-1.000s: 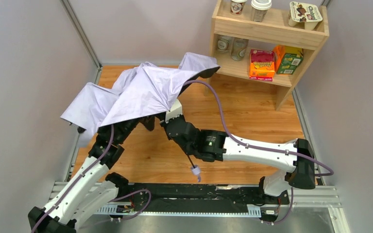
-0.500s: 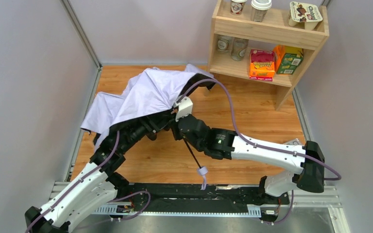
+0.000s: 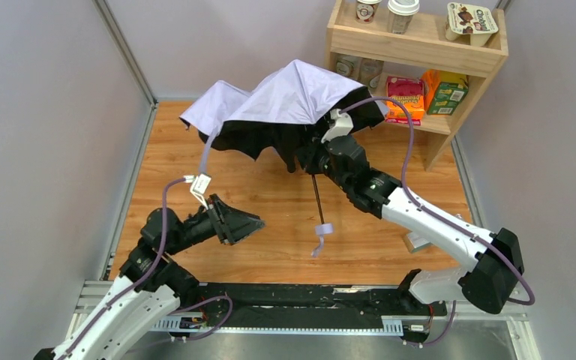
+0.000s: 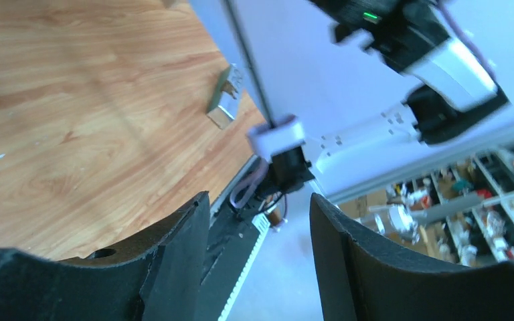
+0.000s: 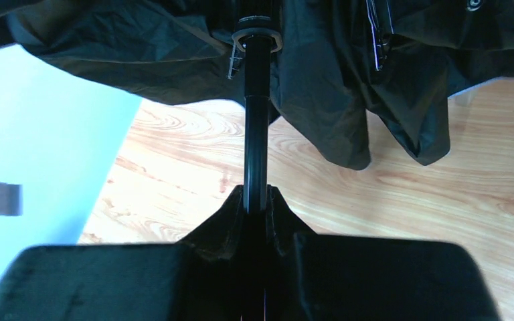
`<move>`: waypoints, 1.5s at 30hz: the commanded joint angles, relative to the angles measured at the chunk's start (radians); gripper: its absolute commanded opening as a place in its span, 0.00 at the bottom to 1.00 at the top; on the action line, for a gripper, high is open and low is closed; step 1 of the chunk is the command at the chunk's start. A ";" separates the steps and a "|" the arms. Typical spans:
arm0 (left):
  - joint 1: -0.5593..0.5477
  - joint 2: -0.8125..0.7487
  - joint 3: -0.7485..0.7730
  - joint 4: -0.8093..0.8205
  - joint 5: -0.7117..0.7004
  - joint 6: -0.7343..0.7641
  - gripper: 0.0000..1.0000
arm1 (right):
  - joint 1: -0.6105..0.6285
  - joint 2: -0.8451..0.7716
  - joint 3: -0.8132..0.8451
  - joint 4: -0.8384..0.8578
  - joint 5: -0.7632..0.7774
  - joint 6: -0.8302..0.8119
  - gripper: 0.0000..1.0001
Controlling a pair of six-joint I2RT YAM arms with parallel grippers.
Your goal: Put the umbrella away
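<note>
The right gripper (image 5: 256,200) clamped the umbrella (image 3: 292,94) by its near-upright shaft (image 3: 316,199), while the left gripper (image 3: 249,223), wide open and empty, sat left of the handle (image 3: 324,228).

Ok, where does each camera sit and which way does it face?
Top external: above, behind the arms, looking down on table, umbrella, shelf; both arms show.
Left wrist: on left arm, facing across the table toward handle and right arm; open left tool shows.
Right wrist: on right arm, facing up the shaft into the canopy; right tool clamps it.
Shared: shaft, top and right wrist.
</note>
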 commanded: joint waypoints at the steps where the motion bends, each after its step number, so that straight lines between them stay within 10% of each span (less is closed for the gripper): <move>1: -0.003 -0.141 0.132 -0.055 0.123 0.176 0.65 | -0.050 -0.081 -0.065 0.198 -0.163 -0.137 0.00; 6: -0.003 -0.120 0.505 -0.311 -0.045 0.438 0.66 | -0.084 -0.221 -0.293 0.382 -0.350 -0.337 0.00; 10: -0.003 -0.043 0.692 -0.465 -0.540 0.345 0.68 | -0.136 -0.363 -0.525 0.610 -0.554 -0.406 0.00; 14: -0.003 0.044 0.683 -0.413 -0.664 0.351 0.71 | -0.172 -0.416 -0.578 0.636 -0.755 -0.408 0.00; 22: -0.003 0.377 0.764 -0.330 -0.441 0.448 0.75 | -0.173 -0.411 -0.564 0.593 -0.884 -0.406 0.00; 45: 0.035 0.536 0.665 -0.064 -0.086 0.144 0.77 | -0.172 -0.416 -0.531 0.619 -0.999 -0.362 0.00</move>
